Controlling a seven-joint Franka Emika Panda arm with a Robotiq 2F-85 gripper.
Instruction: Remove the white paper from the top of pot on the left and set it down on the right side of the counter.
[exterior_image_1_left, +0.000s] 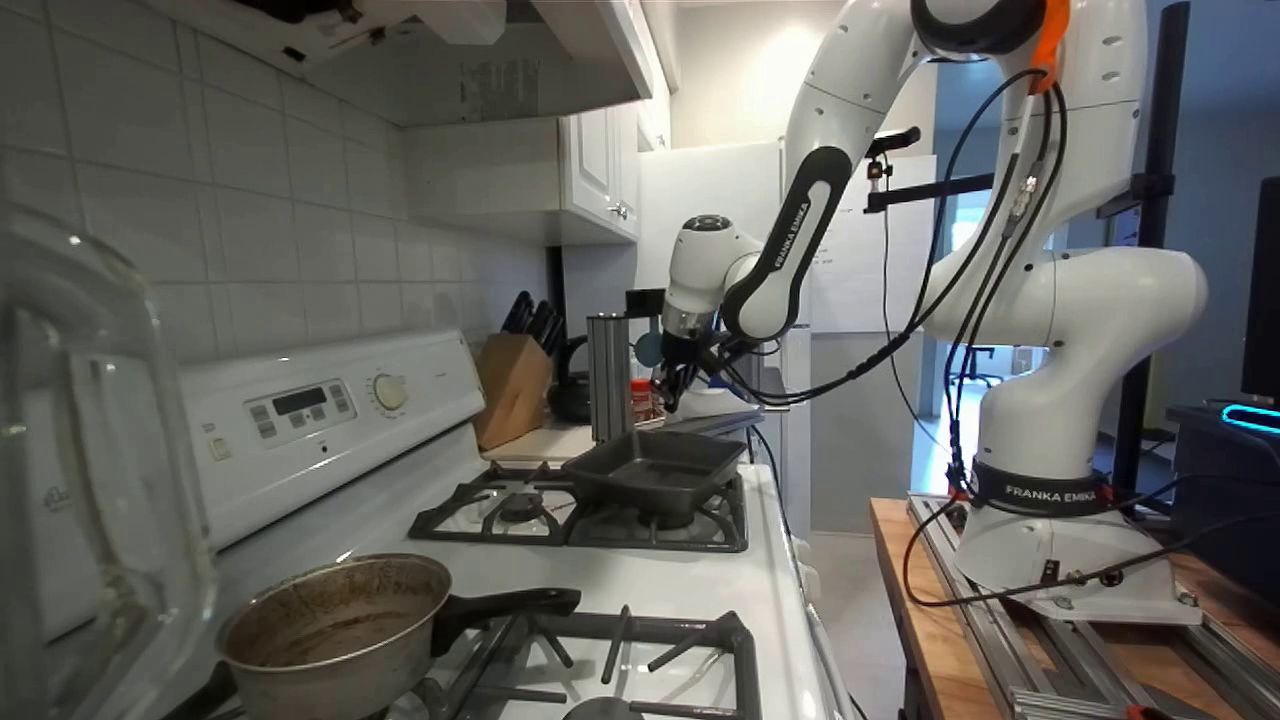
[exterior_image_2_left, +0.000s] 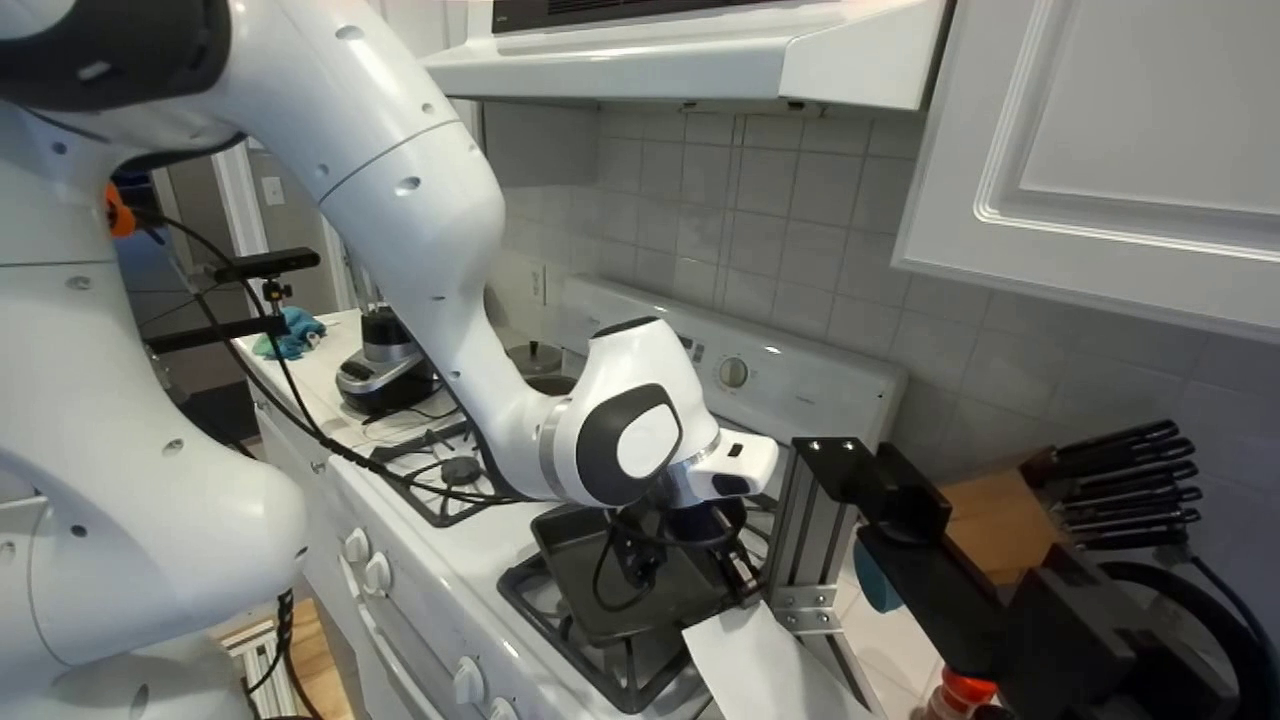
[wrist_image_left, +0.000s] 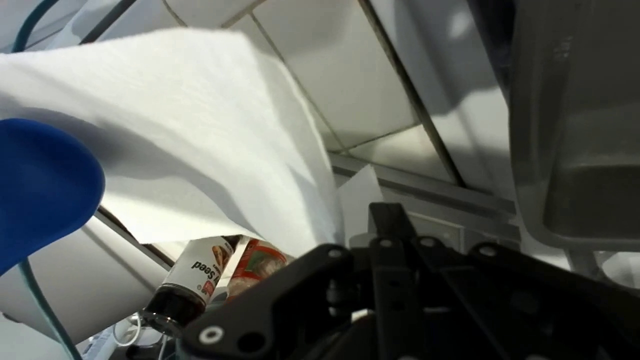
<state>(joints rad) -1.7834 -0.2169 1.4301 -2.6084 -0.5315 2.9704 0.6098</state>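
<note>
The white paper (wrist_image_left: 200, 125) is a floppy white sheet. Its edge runs to my gripper's fingertips (wrist_image_left: 387, 215) in the wrist view, and the fingers are closed together on it. In an exterior view the paper (exterior_image_2_left: 765, 660) hangs from my gripper (exterior_image_2_left: 742, 592), beyond the dark square griddle over the counter side. My gripper also shows small in an exterior view (exterior_image_1_left: 672, 392). The pot (exterior_image_1_left: 340, 645), a brownish-steel saucepan with a dark handle, stands on the near burner with its mouth uncovered, well away from my gripper.
The griddle (exterior_image_1_left: 655, 470) sits on the far burners. A metal upright (exterior_image_2_left: 803, 530) stands close beside my gripper. A knife block (exterior_image_1_left: 513, 385), spice jars (wrist_image_left: 197, 275) and a blue rounded object (wrist_image_left: 45, 185) are near the paper. Cabinets and a range hood hang above.
</note>
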